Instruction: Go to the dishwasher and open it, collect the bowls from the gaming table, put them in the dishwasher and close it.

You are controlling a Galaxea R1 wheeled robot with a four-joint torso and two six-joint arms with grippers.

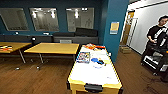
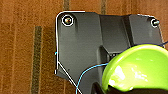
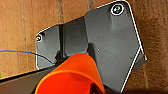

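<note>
Bench (image 1: 95, 75) with white top sits ahead, blue bowl (image 1: 94, 60) left on it beside board game (image 1: 83, 57). Left claw (image 2: 100, 88) grasps green bowl (image 2: 136, 67), right claw (image 3: 96, 88) grasps orange cup (image 3: 71, 75), likely for carrying over wood floor (image 2: 25, 50).

Blue bowl (image 1: 94, 60) on white-topped gaming table (image 1: 92, 73)

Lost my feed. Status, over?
Left wrist: green bowl close up. Right wrist: orange cup close up. Blue bowl on white-topped table ahead. Person at right.
</note>
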